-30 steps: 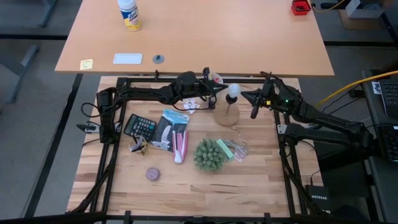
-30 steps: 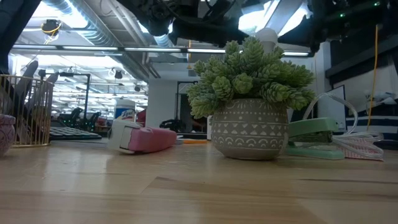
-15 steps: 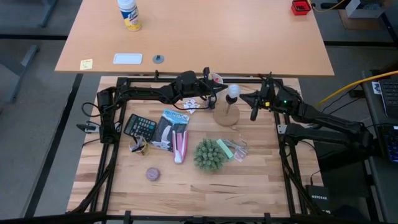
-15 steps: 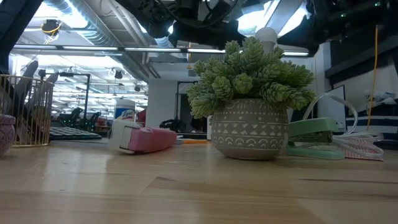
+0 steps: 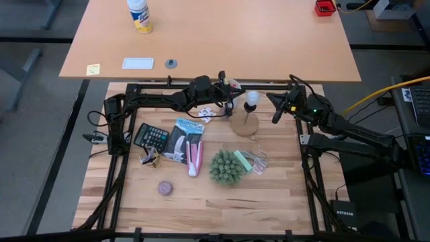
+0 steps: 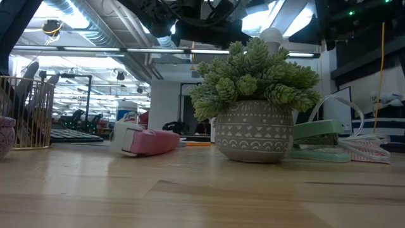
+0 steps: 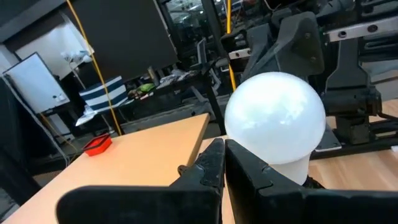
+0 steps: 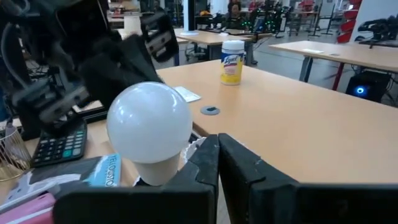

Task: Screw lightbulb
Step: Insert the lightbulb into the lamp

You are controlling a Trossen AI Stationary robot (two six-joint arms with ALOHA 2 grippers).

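Upright, the lightbulb (image 5: 252, 98) apparently sits socketed in the wooden base (image 5: 244, 125), both tools closed.

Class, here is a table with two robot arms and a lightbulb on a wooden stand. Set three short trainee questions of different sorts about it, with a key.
1. True or false: the left gripper is shut and holds nothing.
2. In the high view, what lies nearest the potted plant? A calculator; B green stapler; C wipes tub.
3. Fill in: the lightbulb stands on the round ____ base.

Key: 1 true; 2 B; 3 wooden. The right gripper is also shut.
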